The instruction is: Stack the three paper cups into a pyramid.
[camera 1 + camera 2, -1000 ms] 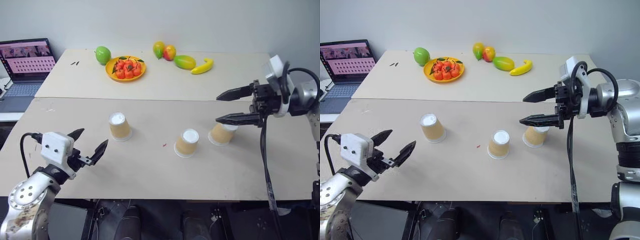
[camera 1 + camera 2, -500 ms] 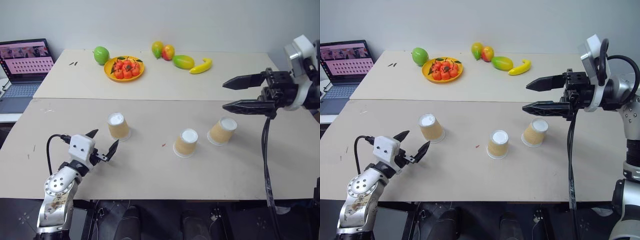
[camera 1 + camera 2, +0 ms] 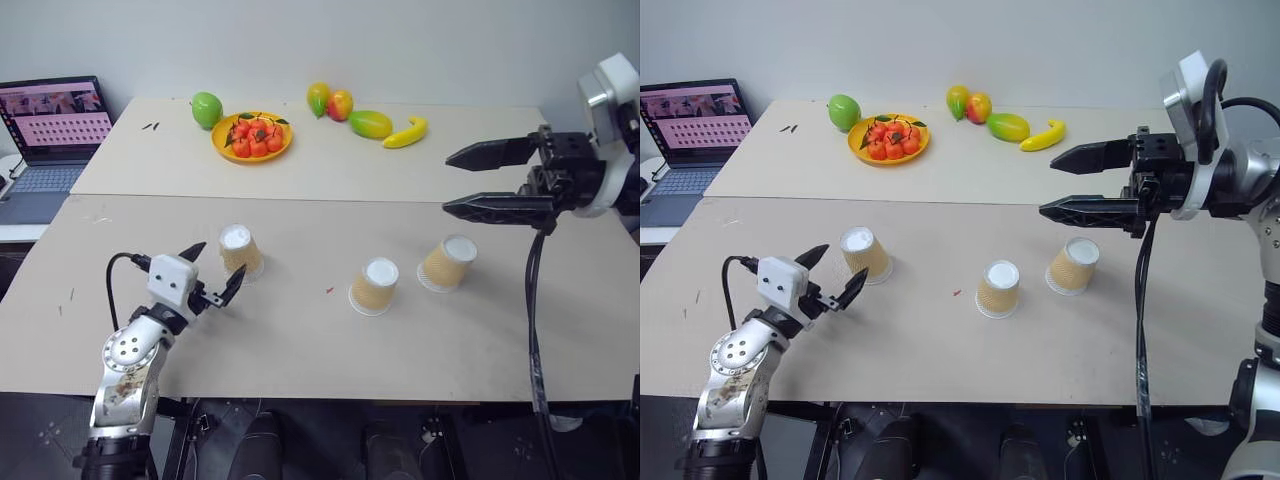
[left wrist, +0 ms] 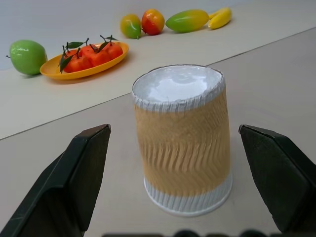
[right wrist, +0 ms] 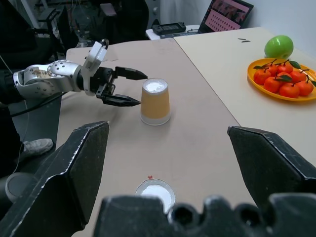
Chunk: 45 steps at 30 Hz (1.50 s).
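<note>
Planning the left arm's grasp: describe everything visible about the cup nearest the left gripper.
The leftmost paper cup stands upside down on the tan table, white base up, rolled white rim down. Its tan-orange sides look like ribbed paper with a wavy pattern, undented. It stands upright, apart from the other two cups. The left gripper is open, fingers on either side of it without touching; only the table touches it.
</note>
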Motion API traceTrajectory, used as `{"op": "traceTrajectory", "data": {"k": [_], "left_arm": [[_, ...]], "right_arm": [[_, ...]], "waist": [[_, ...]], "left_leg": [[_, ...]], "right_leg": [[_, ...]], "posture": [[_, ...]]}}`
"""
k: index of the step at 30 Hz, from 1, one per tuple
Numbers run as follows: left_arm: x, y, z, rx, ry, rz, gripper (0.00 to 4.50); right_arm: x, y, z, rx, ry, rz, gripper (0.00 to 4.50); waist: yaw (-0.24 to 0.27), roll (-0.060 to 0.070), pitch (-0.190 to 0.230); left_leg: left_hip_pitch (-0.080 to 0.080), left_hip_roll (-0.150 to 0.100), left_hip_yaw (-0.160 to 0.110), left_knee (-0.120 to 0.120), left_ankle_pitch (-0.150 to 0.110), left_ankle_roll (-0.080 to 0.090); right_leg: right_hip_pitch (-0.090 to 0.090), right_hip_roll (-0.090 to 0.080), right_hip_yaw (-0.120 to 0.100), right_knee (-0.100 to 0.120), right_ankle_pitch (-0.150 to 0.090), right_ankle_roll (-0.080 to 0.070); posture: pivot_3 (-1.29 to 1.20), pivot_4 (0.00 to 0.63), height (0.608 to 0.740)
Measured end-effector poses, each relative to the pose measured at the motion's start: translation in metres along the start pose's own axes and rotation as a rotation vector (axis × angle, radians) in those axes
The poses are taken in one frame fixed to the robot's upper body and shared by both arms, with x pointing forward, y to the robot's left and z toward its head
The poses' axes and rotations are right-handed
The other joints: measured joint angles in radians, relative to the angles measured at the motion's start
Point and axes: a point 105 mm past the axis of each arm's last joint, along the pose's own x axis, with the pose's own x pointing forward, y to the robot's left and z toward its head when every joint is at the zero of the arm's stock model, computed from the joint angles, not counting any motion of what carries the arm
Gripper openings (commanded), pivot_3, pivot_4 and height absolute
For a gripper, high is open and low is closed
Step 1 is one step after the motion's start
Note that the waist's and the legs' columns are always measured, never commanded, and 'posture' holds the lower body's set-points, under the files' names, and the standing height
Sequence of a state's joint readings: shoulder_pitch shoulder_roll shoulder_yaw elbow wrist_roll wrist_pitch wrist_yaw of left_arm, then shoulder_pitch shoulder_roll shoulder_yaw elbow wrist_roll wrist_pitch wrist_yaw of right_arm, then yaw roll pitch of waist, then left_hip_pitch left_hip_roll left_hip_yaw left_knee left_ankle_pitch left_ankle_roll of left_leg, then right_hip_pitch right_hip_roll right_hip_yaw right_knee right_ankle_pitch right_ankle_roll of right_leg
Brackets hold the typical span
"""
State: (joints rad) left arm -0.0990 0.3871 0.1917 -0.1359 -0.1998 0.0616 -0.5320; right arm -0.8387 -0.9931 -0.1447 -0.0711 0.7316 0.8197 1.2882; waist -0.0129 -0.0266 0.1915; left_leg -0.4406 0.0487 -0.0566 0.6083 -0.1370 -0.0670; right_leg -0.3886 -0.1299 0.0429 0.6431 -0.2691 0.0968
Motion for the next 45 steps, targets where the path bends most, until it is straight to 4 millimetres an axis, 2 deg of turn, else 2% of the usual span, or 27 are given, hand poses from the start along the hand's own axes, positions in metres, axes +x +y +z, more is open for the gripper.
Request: {"op": "traceTrajectory", "data": {"k": [6,10,13,16,17,21,26,29,31,37,41,45], "left_arm": [[0.022,0.005,0.0,-0.023,-0.015,0.006,4.44],[0.032,0.0,-0.001,-0.039,-0.025,-0.01,4.44],[0.036,-0.002,-0.004,-0.044,-0.021,-0.016,3.86],[0.037,-0.003,-0.005,-0.048,-0.02,-0.018,2.88],[0.037,-0.003,-0.004,-0.05,-0.02,-0.02,2.69],[0.037,-0.005,-0.002,-0.062,-0.023,-0.036,2.69],[0.032,-0.013,0.03,-0.041,-0.075,-0.167,2.69],[0.027,-0.031,0.043,-0.02,-0.079,-0.308,2.69],[0.025,-0.04,0.044,-0.029,-0.074,-0.372,2.69],[0.02,-0.071,0.04,-0.031,-0.045,-0.57,2.69],[0.016,-0.103,0.034,-0.079,-0.046,-0.734,2.69],[0.018,-0.119,0.029,-0.091,-0.053,-0.821,2.69]], "right_arm": [[-0.008,0.001,-0.002,0.0,0.006,-0.03,4.5],[-0.01,0.002,-0.005,0.012,0.003,-0.032,4.5],[-0.013,0.003,-0.004,0.007,0.001,-0.043,4.5],[-0.014,0.004,-0.003,-0.002,0.004,-0.046,4.5],[-0.014,0.005,-0.004,-0.001,0.005,-0.047,4.5],[-0.014,0.005,-0.009,0.016,0.01,-0.049,4.5],[-0.015,0.005,-0.013,0.022,0.012,-0.052,4.5],[-0.015,0.005,-0.015,0.023,0.011,-0.054,4.5],[-0.015,0.005,-0.015,0.021,0.009,-0.056,4.5],[-0.014,0.003,-0.015,0.02,0.005,-0.073,4.5],[-0.012,0.005,-0.014,0.021,0.017,-0.08,4.5],[-0.012,0.008,-0.011,0.023,0.026,-0.082,4.5]], "waist": [[0.001,0.0,0.0],[-0.001,0.0,0.0],[-0.002,0.0,0.0],[-0.001,0.0,0.0],[-0.001,0.0,0.0],[0.0,0.0,0.0],[-0.001,0.0,0.0],[-0.001,0.0,0.0],[-0.001,0.0,0.0],[-0.001,0.0,0.0],[-0.001,0.0,0.0],[-0.001,0.0,0.0]], "left_leg": [[0.0,0.0,0.0,0.0,0.0,0.0],[0.0,0.0,0.0,0.0,0.0,0.0],[0.0,0.0,0.0,0.0,0.0,0.0],[0.0,0.0,0.0,0.0,0.0,0.0],[0.0,0.0,0.0,0.0,0.0,0.0],[0.0,0.0,0.0,0.0,0.0,0.0],[0.0,0.0,0.0,0.0,0.0,0.0],[0.0,0.0,0.0,0.0,0.0,0.0],[0.0,0.0,0.0,0.0,0.0,0.0],[0.0,0.0,0.0,0.0,0.0,0.0],[0.0,0.0,0.0,0.0,0.0,0.0],[0.0,0.0,0.0,0.0,0.0,0.0]], "right_leg": [[0.0,0.0,0.0,0.0,0.0,0.0],[0.0,0.0,0.0,0.0,0.0,0.0],[0.0,0.0,0.0,0.0,0.0,0.0],[0.0,0.0,0.0,0.0,0.0,0.0],[0.0,0.0,0.0,0.0,0.0,0.0],[0.0,0.0,0.0,0.0,0.0,0.0],[0.0,0.0,0.0,0.0,0.0,0.0],[0.0,0.0,0.0,0.0,0.0,0.0],[0.0,0.0,0.0,0.0,0.0,0.0],[0.0,0.0,0.0,-0.001,0.0,0.0],[0.0,0.0,0.0,-0.001,0.0,0.0],[0.0,0.0,0.0,0.0,0.0,0.0]], "posture": [[0.0,0.15,0.732],[0.0,0.15,0.732],[0.0,0.15,0.732],[0.0,0.15,0.732],[0.0,0.15,0.732],[0.0,0.15,0.732],[0.0,0.15,0.732],[0.0,0.15,0.732],[0.0,0.15,0.732],[0.0,0.15,0.732],[0.0,0.15,0.732],[0.0,0.15,0.732]]}}
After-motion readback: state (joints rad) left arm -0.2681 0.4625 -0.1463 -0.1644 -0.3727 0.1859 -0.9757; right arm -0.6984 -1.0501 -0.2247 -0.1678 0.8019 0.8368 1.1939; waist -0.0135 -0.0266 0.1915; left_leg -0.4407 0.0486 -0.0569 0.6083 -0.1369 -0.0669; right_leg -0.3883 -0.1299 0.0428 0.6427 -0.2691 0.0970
